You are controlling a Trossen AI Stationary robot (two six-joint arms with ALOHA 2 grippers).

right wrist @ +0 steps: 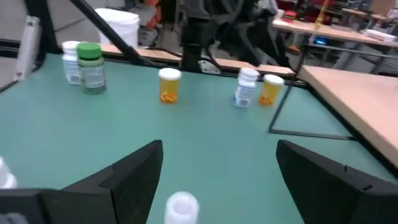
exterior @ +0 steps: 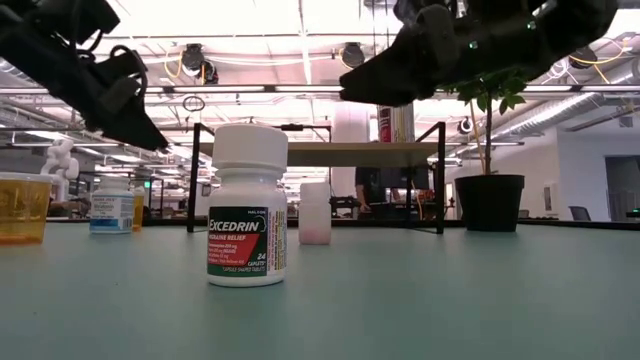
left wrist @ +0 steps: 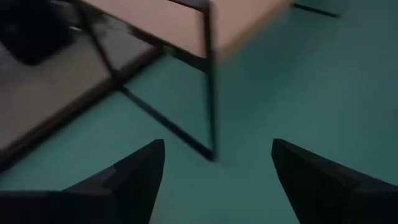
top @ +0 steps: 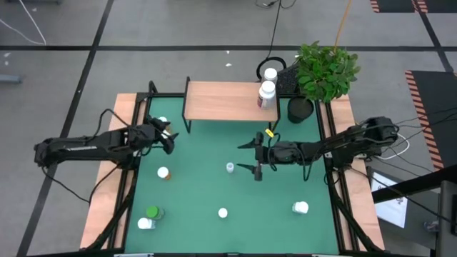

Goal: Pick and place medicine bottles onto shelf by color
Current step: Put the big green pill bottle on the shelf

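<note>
We count two white-capped bottles (top: 267, 91) on the shelf (top: 221, 100), both at its right end; the rest are down on the green tabletop (top: 200, 185), so the task looks early

Left on the tabletop: an orange bottle (top: 163, 173), a green-capped one (top: 152, 212) with a white one (top: 146, 223) beside it, a small pale bottle (top: 230, 168), the Excedrin bottle (exterior: 247, 205), one upright bottle (top: 300, 208) at the right, two more by the shelf's left leg (right wrist: 256, 87)

Contents mostly unreadable; orange bottle (right wrist: 168, 84) seems to hold something orange

Left gripper (top: 166, 137) near the shelf's left leg, fingers apart, empty; right gripper (top: 258, 156) fingers apart, near the small pale bottle
</note>
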